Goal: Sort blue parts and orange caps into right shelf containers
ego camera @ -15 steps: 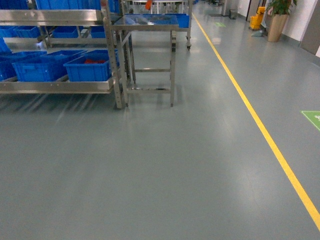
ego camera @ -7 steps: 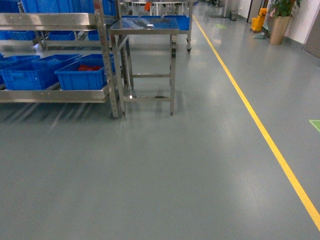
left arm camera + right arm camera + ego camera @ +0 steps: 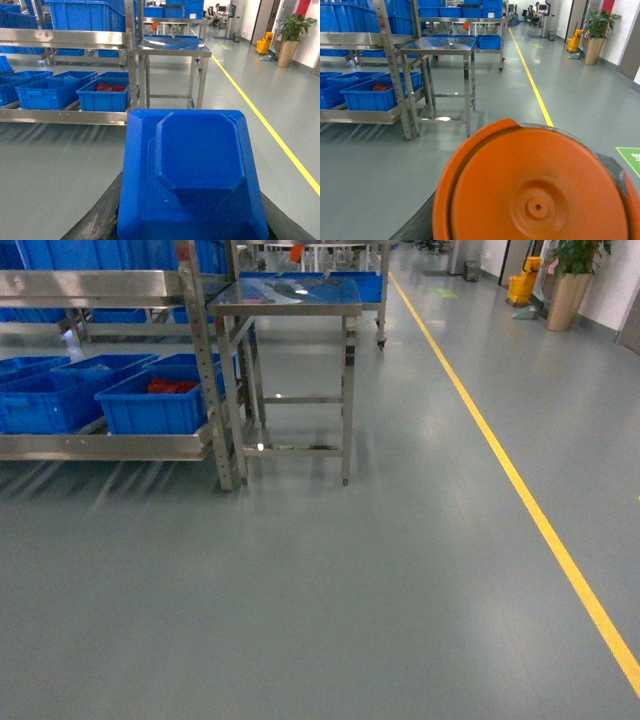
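In the left wrist view a blue part [image 3: 197,165], a moulded block with a raised octagonal top, fills the foreground, and my left gripper [image 3: 192,225] is shut on it, dark fingers [image 3: 100,220] showing at its sides. My right gripper [image 3: 530,220] is shut on a round orange cap [image 3: 535,185] that fills the right wrist view. The right shelf containers, bright-blue crates [image 3: 150,405], sit on the low steel shelf at the left, well ahead of both grippers. The nearest crate [image 3: 107,95] holds red-orange pieces. Neither gripper shows in the head view.
A steel rack [image 3: 205,360] with more blue crates above stands at the left. A steel table [image 3: 285,295] stands beside its right post. A yellow floor line [image 3: 520,490] runs along the right. A potted plant [image 3: 565,285] and yellow bucket [image 3: 520,285] stand far back.
In the head view the rack, crates and table have slid lower and grown nearer, and the green floor mark at the right has left the frame.
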Tool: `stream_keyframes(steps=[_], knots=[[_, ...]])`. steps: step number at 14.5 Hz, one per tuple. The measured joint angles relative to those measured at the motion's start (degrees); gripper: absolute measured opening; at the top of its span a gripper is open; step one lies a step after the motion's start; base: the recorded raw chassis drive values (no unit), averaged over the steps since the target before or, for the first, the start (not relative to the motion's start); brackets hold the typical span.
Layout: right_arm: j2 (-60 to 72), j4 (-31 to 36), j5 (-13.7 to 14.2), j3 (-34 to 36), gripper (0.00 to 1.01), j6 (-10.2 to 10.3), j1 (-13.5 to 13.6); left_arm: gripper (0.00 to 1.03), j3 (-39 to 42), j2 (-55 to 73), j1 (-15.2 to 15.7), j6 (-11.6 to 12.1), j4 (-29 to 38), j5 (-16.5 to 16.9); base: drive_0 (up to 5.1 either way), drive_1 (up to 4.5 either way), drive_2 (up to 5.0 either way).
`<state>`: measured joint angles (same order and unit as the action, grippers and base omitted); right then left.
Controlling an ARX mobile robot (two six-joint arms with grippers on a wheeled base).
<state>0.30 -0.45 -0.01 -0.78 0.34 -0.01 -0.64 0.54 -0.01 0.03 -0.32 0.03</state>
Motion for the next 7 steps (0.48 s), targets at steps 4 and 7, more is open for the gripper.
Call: stream_keyframes(steps=[4, 7], knots=[[0.0, 0.02, 0.0, 0.02, 0.46, 0.0, 0.0, 0.42, 0.0, 0.0, 0.0, 0.0, -0.22, -0.07, 0.0, 4.31, -4.4], [0.0, 0.15, 0.0, 0.02, 0.46, 0.02, 0.0, 0.42, 0.0, 0.0, 0.0, 0.0, 0.0, 0.0, 0.0, 4.36, -4.3]])
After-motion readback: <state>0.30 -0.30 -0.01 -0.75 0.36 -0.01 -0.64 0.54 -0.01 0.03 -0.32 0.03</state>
